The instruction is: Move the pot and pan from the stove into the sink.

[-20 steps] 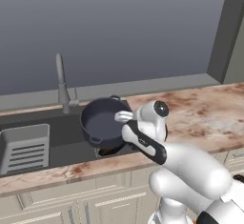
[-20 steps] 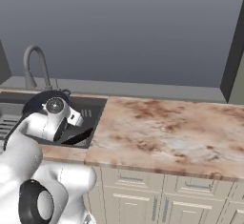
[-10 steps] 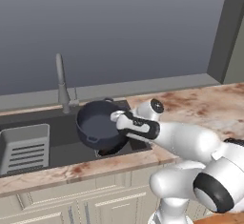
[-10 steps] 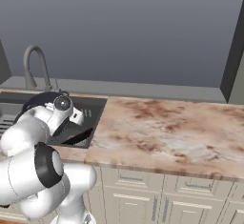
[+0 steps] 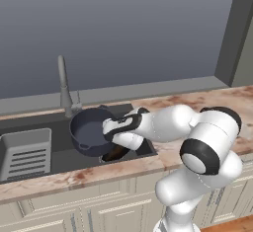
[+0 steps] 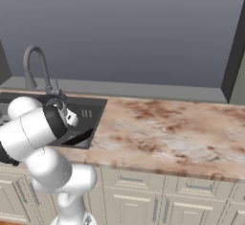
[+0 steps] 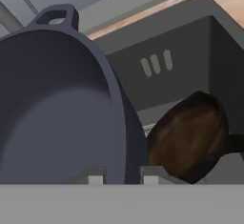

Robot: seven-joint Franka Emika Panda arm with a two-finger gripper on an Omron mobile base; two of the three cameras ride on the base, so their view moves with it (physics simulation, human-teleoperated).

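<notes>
Left base view: you have the white arm reaching leftward over the sink (image 5: 29,164), a dark recessed basin set in the marbled brown surface (image 5: 197,102). The claw (image 5: 106,130) sits at the right rim of the pot (image 5: 89,130), a deep blue-grey round vessel held tilted above the basin, its mouth turned toward you. Item beneath it: the pan (image 5: 114,152), brown inside, lying low in the right end of the sink, partly hidden by the pot and the hand. A light grey slotted rack (image 5: 24,152) fills the left part of the basin, well apart from the pot. The slim grey faucet (image 5: 63,85) stands upright behind the sink, just behind the pot. Right base view: the arm's bulky white links cover most of the basin; you can see the faucet (image 6: 36,63) curving over, the sink (image 6: 93,111) with three slots in its far wall, and the surface (image 6: 167,133) stretching away to the right. Hand view: the pot (image 7: 57,108) looms large on the left with one loop handle at its top edge, and its rim runs down between the two fingertips (image 7: 155,174), so the claw is clamped on the pot wall. The pan (image 7: 188,139) rests tilted against the sink (image 7: 190,66) wall and floor, close beside the pot.
</notes>
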